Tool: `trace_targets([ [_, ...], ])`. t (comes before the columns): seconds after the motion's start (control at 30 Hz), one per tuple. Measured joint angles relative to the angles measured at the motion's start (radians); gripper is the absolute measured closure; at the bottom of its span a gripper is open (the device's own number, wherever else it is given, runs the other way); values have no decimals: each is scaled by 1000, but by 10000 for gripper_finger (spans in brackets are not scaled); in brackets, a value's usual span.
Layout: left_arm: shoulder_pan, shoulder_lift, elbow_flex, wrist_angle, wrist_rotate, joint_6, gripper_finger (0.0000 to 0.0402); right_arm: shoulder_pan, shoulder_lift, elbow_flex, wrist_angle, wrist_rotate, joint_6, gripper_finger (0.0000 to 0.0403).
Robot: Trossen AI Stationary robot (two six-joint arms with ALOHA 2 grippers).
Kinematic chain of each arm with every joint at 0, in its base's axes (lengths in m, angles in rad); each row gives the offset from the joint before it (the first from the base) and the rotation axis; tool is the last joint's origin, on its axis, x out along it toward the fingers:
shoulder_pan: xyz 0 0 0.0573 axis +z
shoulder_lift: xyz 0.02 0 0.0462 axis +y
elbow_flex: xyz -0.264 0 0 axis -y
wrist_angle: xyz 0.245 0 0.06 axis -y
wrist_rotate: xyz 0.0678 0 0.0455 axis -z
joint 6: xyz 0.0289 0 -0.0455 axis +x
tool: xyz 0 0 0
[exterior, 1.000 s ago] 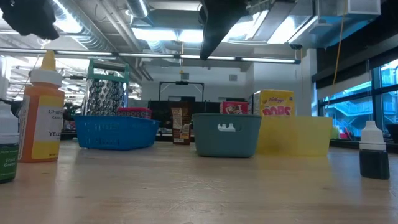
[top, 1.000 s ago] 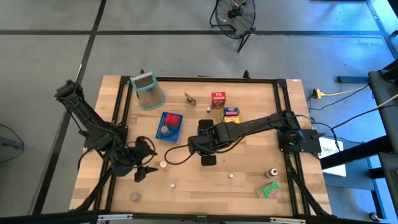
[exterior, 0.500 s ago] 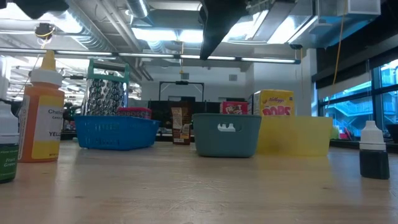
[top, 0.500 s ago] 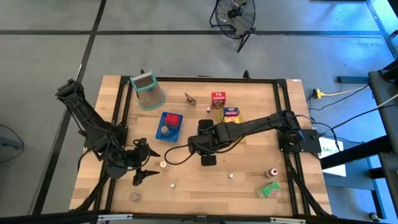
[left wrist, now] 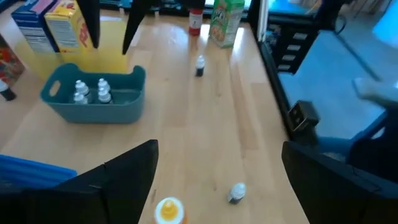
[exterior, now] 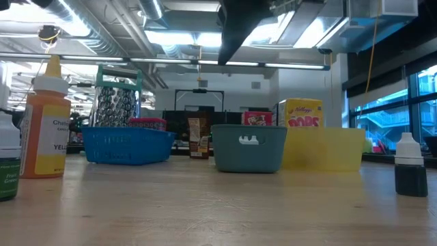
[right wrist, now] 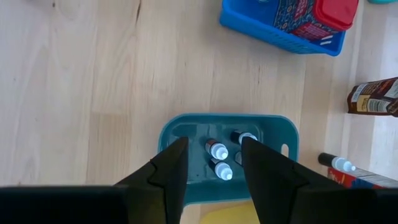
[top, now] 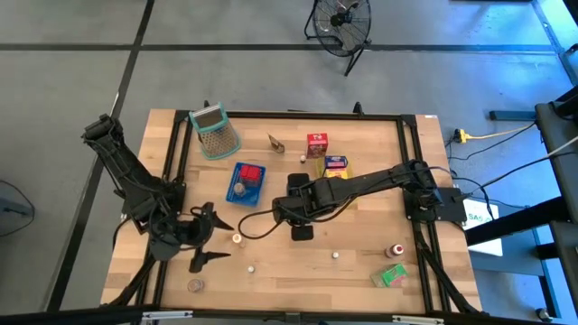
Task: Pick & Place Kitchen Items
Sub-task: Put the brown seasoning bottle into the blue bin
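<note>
Jaws apart above teal tray (right wrist: 186, 134) holding four bottles (right wrist: 218, 150)

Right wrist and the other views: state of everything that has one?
left gripper: jaws open, empty.
right gripper: jaws open, empty, above the grey-blue tray.
grey-blue tray: holds small white-capped bottles.
blue tray: holds a red-lidded item.
yellow sauce bottle: upright, capped.
dark bottle: upright, white cap on.
</note>
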Motion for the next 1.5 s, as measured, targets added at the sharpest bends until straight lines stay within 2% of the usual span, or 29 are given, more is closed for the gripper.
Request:
trace_targets([
  [0.27, 1, -1, 0, 82, -43, 100, 63, 0, 0, 0, 6, 0, 0, 251],
  [0.6, -39, -1, 0, 78, -214, 156, 62, 0, 0, 0, 13, 0, 5, 251],
  [0.77, -53, -1, 0, 62, -265, 138, 40, 0, 0, 0, 12, 0, 5, 251],
  [0.9, -55, 5, 0, 18, -348, 122, 22, 0, 0, 0, 12, 0, 7, 251],
  [1.0, -55, 8, 0, -13, -289, 118, 18, 0, 0, 0, 12, 0, 7, 251],
  [1.2, -55, 9, 34, -63, -27, 77, 18, 0, 0, 0, 15, 0, 7, 251],
  [1.33, -55, 47, 111, -251, 43, -32, 18, 0, 0, 0, 20, 0, 7, 251],
  [1.5, -54, 169, 264, -557, 115, -143, 18, 0, 0, 0, 24, 0, 7, 251],
])
